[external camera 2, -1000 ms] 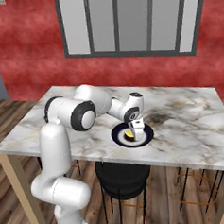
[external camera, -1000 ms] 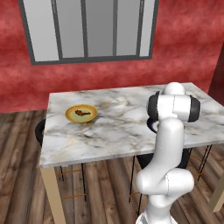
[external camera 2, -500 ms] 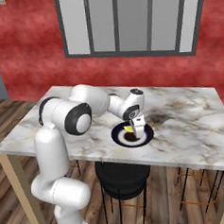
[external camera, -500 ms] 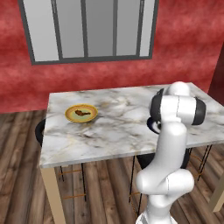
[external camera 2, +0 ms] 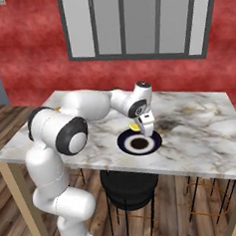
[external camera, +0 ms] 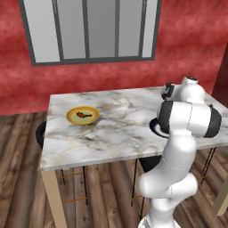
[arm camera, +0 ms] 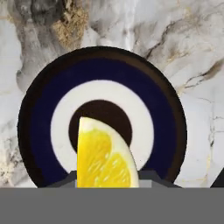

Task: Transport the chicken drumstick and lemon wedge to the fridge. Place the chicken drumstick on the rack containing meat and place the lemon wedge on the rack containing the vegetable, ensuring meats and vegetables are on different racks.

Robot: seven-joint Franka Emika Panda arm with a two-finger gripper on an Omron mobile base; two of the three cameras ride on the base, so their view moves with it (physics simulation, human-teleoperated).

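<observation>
I see my gripper clenched on the lemon wedge, a glossy yellow slice with a pale rind, held just above the round dark-blue plate with its white ring and dark centre. The chicken drumstick lies on a yellow plate well apart, near the far end of the veined marble table. Behind stand a rough red wall and a grey-framed window; the floor is wooden planks.
</observation>
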